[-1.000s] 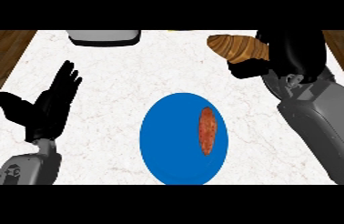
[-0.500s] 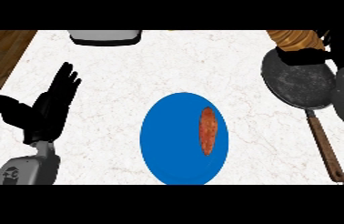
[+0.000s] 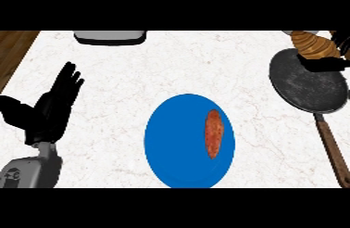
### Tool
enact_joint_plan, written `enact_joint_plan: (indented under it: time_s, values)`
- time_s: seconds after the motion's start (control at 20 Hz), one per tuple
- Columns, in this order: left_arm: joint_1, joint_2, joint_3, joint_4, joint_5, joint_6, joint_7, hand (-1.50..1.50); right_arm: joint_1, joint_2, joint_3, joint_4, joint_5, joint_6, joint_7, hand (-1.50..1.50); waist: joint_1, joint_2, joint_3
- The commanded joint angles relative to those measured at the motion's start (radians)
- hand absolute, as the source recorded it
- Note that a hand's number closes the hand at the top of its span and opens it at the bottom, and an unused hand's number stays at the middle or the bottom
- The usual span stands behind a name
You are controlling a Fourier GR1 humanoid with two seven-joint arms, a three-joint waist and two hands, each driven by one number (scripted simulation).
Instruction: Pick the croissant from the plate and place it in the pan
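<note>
A: Item one, at nine o'clock?
B: Left hand, black, on a grey forearm entering from seven o'clock. Fingers straight and apart, pointing up toward twelve, thumb out to the side. Holds nothing. It rests above the white marbled counter.

A: Next, toward eleven o'clock?
B: Grey and white object, cut off by the top edge of the view. Kind cannot be told. Wooden strip borders the counter at ten o'clock.

A: Centre?
B: Blue plate, sitting just below centre toward six o'clock, flat on the counter. One elongated reddish-brown food item lies on its right half, long axis running twelve to six.

A: At two to three o'clock?
B: Dark round pan, flat on the counter, well apart from the plate. Brown wooden handle runs from its lower rim toward five o'clock.

A: The croissant?
B: Croissant, golden brown with ridges, at two o'clock, above the pan's upper rim and not on the plate. Whether it touches the pan cannot be told.

A: And the right hand?
B: Right hand, black, at two o'clock, mostly cut off by the right edge. Its thumb lies straight under the croissant, its fingers at the croissant's right end, clamped on it.
</note>
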Motion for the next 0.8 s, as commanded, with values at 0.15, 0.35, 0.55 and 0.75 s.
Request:
enact_joint_plan:
  time_s: [0.15, 0.35, 0.55, 0.75]
  values:
    - [0.020, -0.003, -0.006, -0.009, 0.012, -0.035, -0.018, 0.00, -0.057, 0.068, -0.057, 0.371, 0.010, -0.188, -0.254, 1.50, 0.026, 0.010, 0.001]
    - [-0.063, -0.028, -0.019, 0.040, -0.034, 0.024, 0.006, 0.00, -0.130, 0.039, -0.083, 0.506, 0.008, -0.100, -0.203, 1.50, 0.013, 0.007, 0.001]
    - [-0.095, -0.030, -0.029, 0.023, -0.034, 0.029, 0.046, 0.00, -0.148, 0.023, -0.158, 0.607, -0.055, -0.052, -0.177, -1.50, 0.025, 0.012, 0.002]
    - [-0.077, -0.025, -0.003, 0.097, -0.027, 0.002, -0.032, 0.00, -0.111, 0.016, -0.192, 0.664, -0.086, -0.041, -0.325, -1.50, 0.020, 0.015, 0.002]
